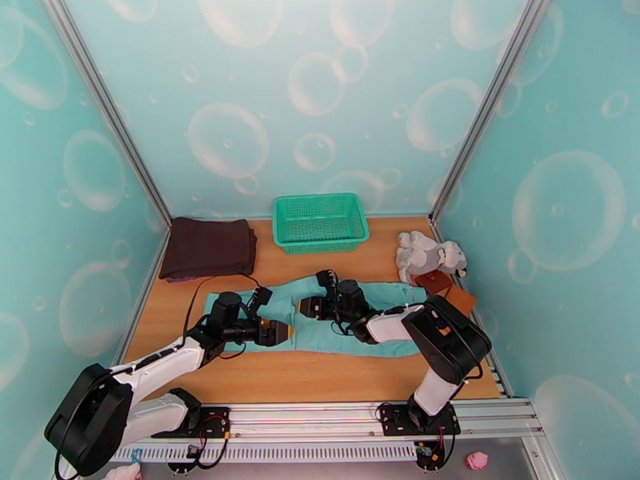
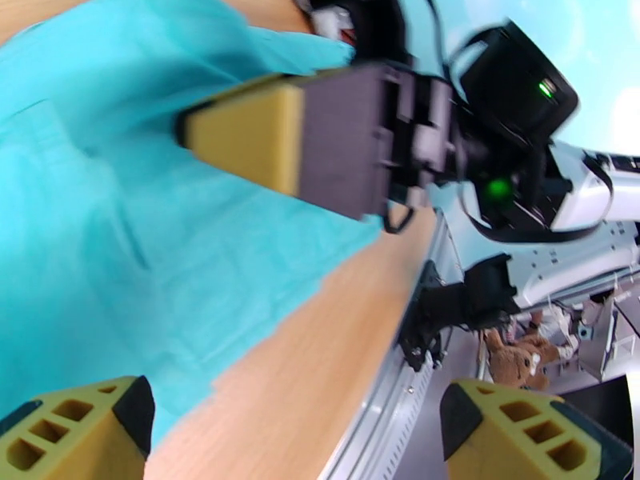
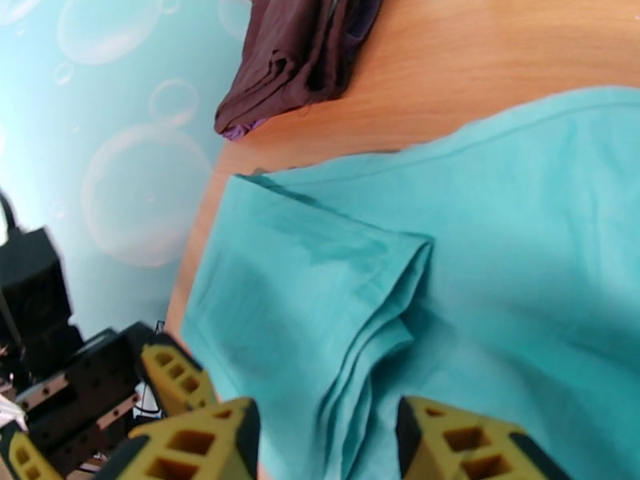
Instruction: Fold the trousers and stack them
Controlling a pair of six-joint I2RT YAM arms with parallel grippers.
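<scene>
The light teal trousers (image 1: 360, 334) lie flat across the middle of the wooden table (image 1: 280, 378), long side running left to right. My left gripper (image 1: 286, 333) hovers low over their left half near the front edge, with its yellow fingers (image 2: 72, 430) wide open and nothing between them. My right gripper (image 1: 304, 307) sits over the trousers' middle, pointing left toward the left one. Its jaws (image 3: 328, 450) stand partly open, straddling a layered fold edge of the trousers (image 3: 384, 314). In the left wrist view the right gripper (image 2: 264, 138) sits close above the trousers (image 2: 120, 234).
A green basket (image 1: 320, 222) stands at the back centre. A folded dark brown garment (image 1: 208, 247) lies at the back left, also seen as the dark garment (image 3: 296, 50) in the right wrist view. A grey plush toy (image 1: 428, 255) and a brown flat item (image 1: 450, 294) sit at the right edge.
</scene>
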